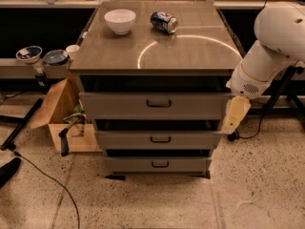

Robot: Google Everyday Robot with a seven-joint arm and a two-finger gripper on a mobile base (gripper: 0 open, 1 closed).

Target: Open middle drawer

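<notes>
The middle drawer (159, 139) is the second of three grey drawers in the cabinet, with a flat grey front and a small black bar handle (160, 139). It stands closed, about level with the drawers above and below. My gripper (232, 118) hangs from the white arm (269, 51) at the cabinet's right side, pointing down, level with the gap between the top and middle drawers. It is to the right of the drawer fronts and holds nothing that I can see.
A white bowl (120, 21) and a blue can (164, 21) lying on its side sit on the cabinet top (190, 46). A cardboard box (66, 118) stands on the floor at the left. Bowls (29, 54) rest on a low shelf at the left. A black cable (47, 180) crosses the floor.
</notes>
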